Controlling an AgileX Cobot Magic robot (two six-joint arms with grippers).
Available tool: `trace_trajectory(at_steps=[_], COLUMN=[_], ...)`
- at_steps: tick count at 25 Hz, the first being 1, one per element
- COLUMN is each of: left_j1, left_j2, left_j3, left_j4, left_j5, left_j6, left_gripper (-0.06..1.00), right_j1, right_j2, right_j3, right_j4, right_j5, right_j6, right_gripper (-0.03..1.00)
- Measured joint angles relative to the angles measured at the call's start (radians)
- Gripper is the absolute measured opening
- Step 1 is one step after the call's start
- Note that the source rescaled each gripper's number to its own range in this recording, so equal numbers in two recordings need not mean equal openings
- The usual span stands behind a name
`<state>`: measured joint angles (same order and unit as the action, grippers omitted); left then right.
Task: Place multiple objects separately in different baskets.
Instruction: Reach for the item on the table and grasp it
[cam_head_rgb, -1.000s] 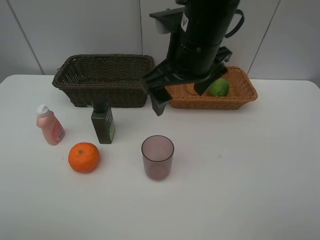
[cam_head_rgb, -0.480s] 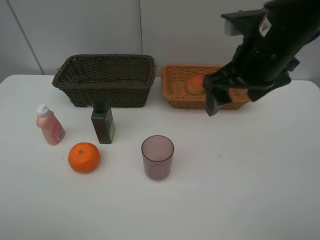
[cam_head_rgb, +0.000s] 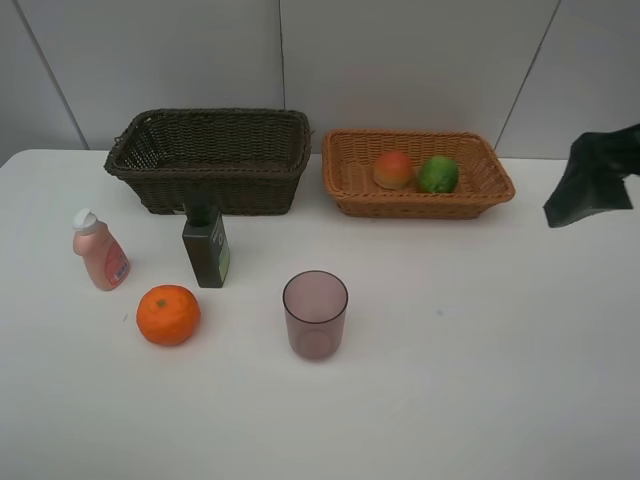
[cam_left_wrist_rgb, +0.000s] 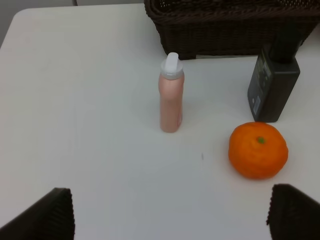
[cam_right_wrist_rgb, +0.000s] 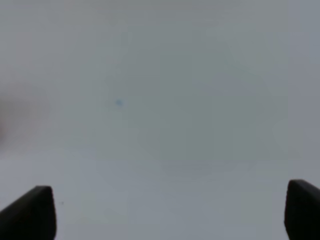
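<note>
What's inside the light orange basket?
The shallow orange-tan wicker basket holds a red-orange peach-like fruit and a round green lime-like fruit, side by side. Its near wall hides their undersides.

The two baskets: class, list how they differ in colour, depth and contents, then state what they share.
Colour: the dark brown basket is far darker than the orange-tan basket. Depth: the dark brown basket has taller walls; the orange-tan basket is shallower and flared. Contents: the orange-tan basket holds a red-orange fruit and a green fruit; nothing shows in the dark brown basket. Both are rectangular woven wicker, side by side.
</note>
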<state>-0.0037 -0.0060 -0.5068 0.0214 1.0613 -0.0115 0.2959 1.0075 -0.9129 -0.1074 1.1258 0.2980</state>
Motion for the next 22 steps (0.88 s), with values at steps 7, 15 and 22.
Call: trace_trajectory(at_steps=[7,15,22], left_j1=[0.000,0.000,0.000], left_j2=[0.000,0.000,0.000], left_j3=[0.000,0.000,0.000], left_j4=[0.000,0.000,0.000], left_j5=[0.000,0.000,0.000], left_j6=[0.000,0.000,0.000], left_gripper=[1.00,1.00,1.00], right_j1=[-0.021,-0.021,-0.021], right_j2=[-0.369,-0.747,-0.924], right_j3=[0.056,0.069,0.189], right_j4=[0.003,0.006,0.024], right_j5=[0.051,0.064,0.064], right_j6=[0.000,-0.083,-0.126], right_gripper=[0.97,0.97,0.97])
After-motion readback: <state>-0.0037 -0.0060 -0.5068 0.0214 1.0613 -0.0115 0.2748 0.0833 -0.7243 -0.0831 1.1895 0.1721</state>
